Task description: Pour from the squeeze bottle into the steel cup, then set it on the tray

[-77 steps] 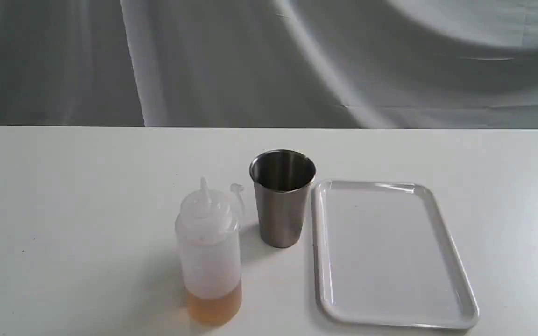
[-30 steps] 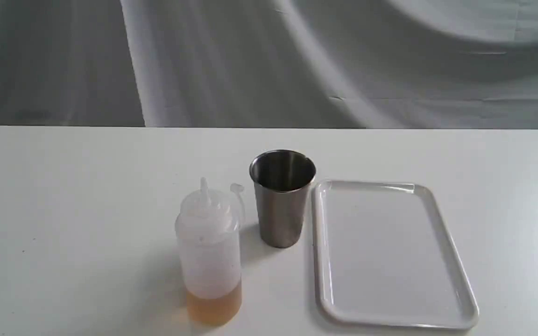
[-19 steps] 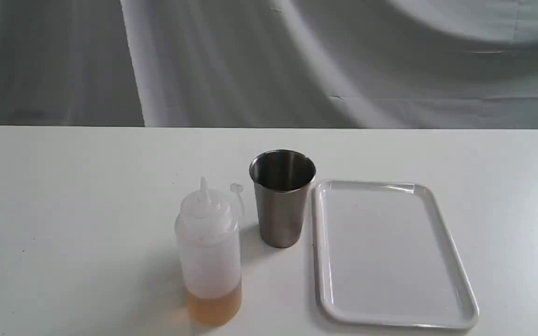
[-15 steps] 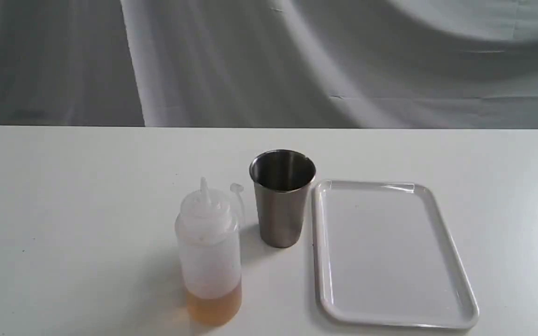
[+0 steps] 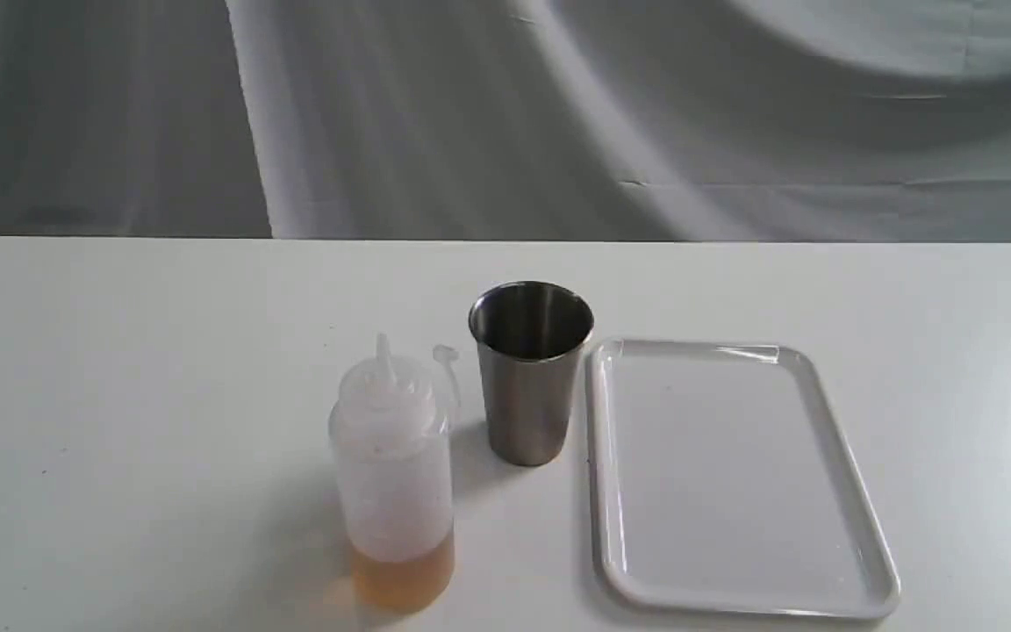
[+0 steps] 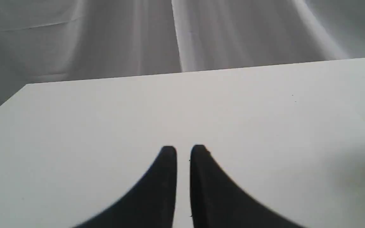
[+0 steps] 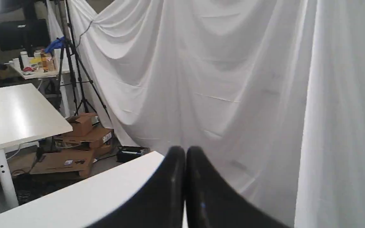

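The squeeze bottle (image 5: 393, 478) stands upright near the table's front, with amber liquid at its base and its tethered cap hanging off to the side. Just behind and right of it stands the steel cup (image 5: 530, 370), upright. The white tray (image 5: 856, 491) lies flat to the right of the cup. Neither gripper shows in the exterior view. My left gripper (image 6: 183, 151) hangs over bare table top with a narrow gap between its black fingers, holding nothing. My right gripper (image 7: 185, 151) is shut, pointing past the table corner at the curtain.
A white cloth backdrop (image 5: 505, 114) hangs behind the table (image 5: 119, 369). In the right wrist view, a second white table (image 7: 14, 117), a tripod (image 7: 71, 57) and cardboard boxes (image 7: 81, 139) stand off to the side on the floor.
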